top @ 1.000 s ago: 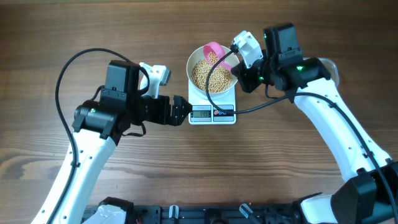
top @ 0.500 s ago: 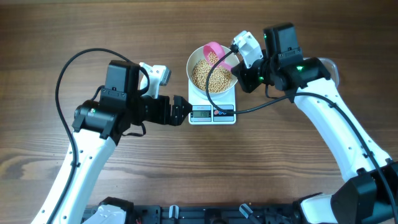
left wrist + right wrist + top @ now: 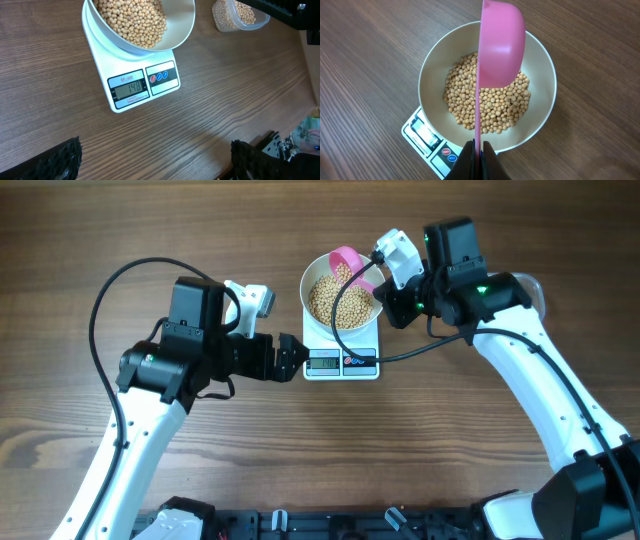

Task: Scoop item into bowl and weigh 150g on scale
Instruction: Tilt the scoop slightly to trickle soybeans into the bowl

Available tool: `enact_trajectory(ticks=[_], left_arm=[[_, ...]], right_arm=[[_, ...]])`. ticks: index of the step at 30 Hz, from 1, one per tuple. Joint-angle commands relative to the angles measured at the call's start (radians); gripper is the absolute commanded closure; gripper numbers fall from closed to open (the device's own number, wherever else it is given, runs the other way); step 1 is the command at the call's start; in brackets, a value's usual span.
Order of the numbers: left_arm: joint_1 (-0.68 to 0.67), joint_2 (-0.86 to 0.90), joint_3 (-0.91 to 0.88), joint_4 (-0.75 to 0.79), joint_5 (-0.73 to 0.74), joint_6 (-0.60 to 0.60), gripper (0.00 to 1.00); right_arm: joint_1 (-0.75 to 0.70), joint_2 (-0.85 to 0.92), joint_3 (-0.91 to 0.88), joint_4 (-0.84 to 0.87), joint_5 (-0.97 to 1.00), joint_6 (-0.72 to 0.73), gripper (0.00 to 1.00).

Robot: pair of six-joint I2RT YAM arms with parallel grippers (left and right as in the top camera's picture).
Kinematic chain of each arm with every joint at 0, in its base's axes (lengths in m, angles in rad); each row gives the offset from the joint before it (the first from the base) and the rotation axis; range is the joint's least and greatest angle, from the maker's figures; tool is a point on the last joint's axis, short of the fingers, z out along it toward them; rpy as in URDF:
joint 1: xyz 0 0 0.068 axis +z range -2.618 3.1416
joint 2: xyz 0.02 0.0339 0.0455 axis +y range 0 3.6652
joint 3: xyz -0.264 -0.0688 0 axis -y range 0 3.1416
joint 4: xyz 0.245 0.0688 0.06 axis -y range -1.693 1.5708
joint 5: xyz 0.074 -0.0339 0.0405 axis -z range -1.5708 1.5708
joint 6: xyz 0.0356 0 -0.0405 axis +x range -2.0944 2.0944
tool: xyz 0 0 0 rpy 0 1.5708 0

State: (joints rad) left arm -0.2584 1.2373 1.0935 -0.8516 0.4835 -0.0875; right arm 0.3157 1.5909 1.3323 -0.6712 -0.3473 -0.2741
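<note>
jaws of the right gripper (image 3: 478,152) are clamped together on the thin handle of a pink scoop (image 3: 500,45). from the right wrist we see the scoop edge-on, its cup turned on its side above the beans (image 3: 490,107) in the white bowl (image 3: 542,95). whether any beans lie inside the cup we cannot tell from this angle. the left gripper (image 3: 291,356) stands wide apart and holds nothing. it hovers just beside the left front corner of the scale (image 3: 342,363), not touching it as far as we can judge. the bowl sits on the scale with the beans heaped inside. only the left wrist view lets us read the display (image 3: 129,88), which shows 148. that view also shows a clear tub (image 3: 235,15) of more beans on the table (image 3: 225,100) beyond the scale. overhead, the scoop's cup hangs over the bowl's far rim.
</note>
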Motion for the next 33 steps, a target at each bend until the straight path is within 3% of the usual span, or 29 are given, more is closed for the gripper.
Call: enact_trajectory(ticks=[1, 12, 33], left_arm=[[0.007, -0.001, 0.02, 0.003, -0.003, 0.002, 0.0], [0.007, -0.001, 0.02, 0.003, -0.003, 0.002, 0.0], [0.007, -0.001, 0.02, 0.003, -0.003, 0.002, 0.0]], right_arm=[[0.001, -0.031, 0.018, 0.008, -0.019, 0.024, 0.96], [0.001, -0.031, 0.018, 0.013, -0.017, 0.091, 0.96], [0.001, -0.033, 0.02, 0.028, -0.032, 0.092, 0.96]])
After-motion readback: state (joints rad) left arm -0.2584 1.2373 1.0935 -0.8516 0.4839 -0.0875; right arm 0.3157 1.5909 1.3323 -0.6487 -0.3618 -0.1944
